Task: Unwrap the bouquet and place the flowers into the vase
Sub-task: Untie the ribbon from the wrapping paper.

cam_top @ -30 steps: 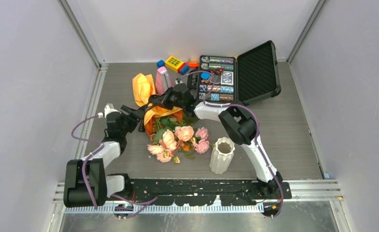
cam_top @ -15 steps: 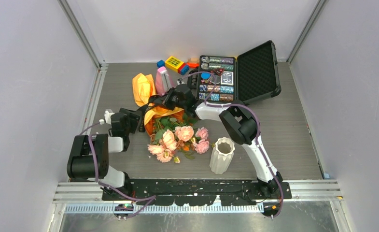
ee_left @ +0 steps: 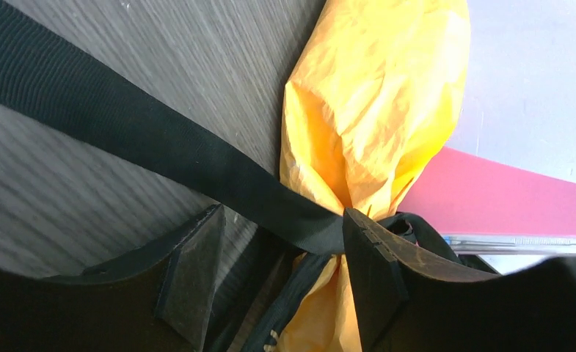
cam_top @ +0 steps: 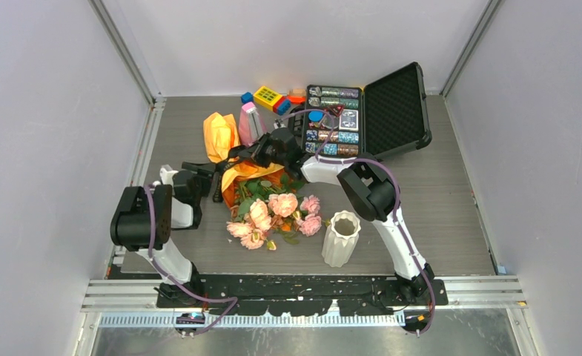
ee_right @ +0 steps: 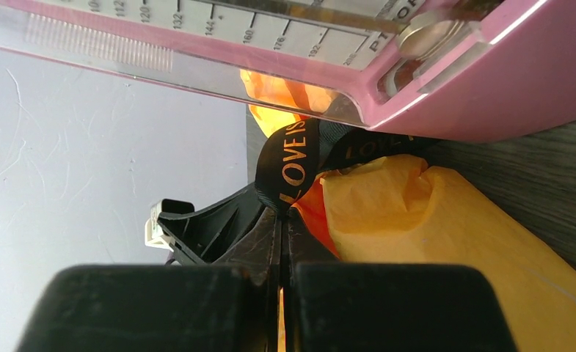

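Bouquet [cam_top: 265, 199]: we are finding it lying on its side mid-bench, heads pointing near, wrapped end pointing far.
Flowers [cam_top: 276, 213]: they are sitting in the orange paper [ee_right: 431, 220]. None are standing in the vase.
Vase [cam_top: 341, 237]: it is standing upright to the near right of the flower heads, close by but apart. We are judging it parked there for a short carry.
Black ribbon [ee_left: 123, 132]: it is running taut across the bench to the paper's gathered neck. That is why we are reading the tie as only partly undone.
Right fingers [ee_right: 266, 242]: they are pressing fully together, with a printed loop of the ribbon rising from their tips. We are taking this as a pinch on the ribbon, anchoring the knot.
Left fingers [ee_left: 373, 271]: they are standing apart with the ribbon passing between them, unclamped. They are looking placed to take that strand.
Right arm: it is reaching far and left over the bouquet, wrist low beside the pink metronome [cam_top: 249, 122].
Left arm: its elbow is folding high at the near left, with the forearm pointing right and the wrist skimming the bench [cam_top: 436, 208].
Step in hand: we are judging it to be the untying; the unwrapping is not yet done.
Other stock: an open black case is lying on the far right.
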Controlling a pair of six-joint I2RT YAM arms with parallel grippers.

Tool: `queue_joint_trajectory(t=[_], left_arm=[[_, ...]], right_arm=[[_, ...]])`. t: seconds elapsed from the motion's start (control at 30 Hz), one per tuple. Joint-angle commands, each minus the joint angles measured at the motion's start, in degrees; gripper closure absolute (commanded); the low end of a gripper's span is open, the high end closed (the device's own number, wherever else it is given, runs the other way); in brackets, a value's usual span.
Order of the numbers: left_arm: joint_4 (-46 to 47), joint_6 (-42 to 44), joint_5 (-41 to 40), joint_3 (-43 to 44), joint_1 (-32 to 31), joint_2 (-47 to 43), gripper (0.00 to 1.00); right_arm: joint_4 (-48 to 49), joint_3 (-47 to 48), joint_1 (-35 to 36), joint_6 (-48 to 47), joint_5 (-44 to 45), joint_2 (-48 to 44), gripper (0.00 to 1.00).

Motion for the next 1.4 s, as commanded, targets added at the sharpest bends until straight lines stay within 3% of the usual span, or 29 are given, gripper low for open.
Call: queue_joint_trajectory(t=[0.0,0.13,0.47,0.73,0.9,1.37], left_arm=[[4.3,0.6,-3.1,1.6,-0.1,4.3,0.39],[6.5,0.8,-2.7,2.9,0.0,7.4,0.46],[6.5,3.3,-3.2,3.2,0.0,7.9,0.77],[2.9,6.4,-0.9,3.6,0.0,4.1,0.84],[-1.6,9.8,-0.4,4.6,-0.1,0.3,0.99],[-7.8,13.7,3.0,6.6,0.0,-4.4,1.0]], right_arm=[[3.1,0.2,-0.3,0.3,0.4,-4.1,1.0],[3.0,0.2,-0.3,0.2,0.4,-4.2,1.0],[1.8,0.4,-0.5,-1.0,1.0,-4.3,1.0],[1.4,-1.2,-0.9,-2.9,1.0,-6.0,1.0],[-0.5,-2.2,-1.1,-6.3,2.3,-8.0,1.0],[-1.6,-2.8,-1.4,-10.6,1.9,-8.9,1.0]])
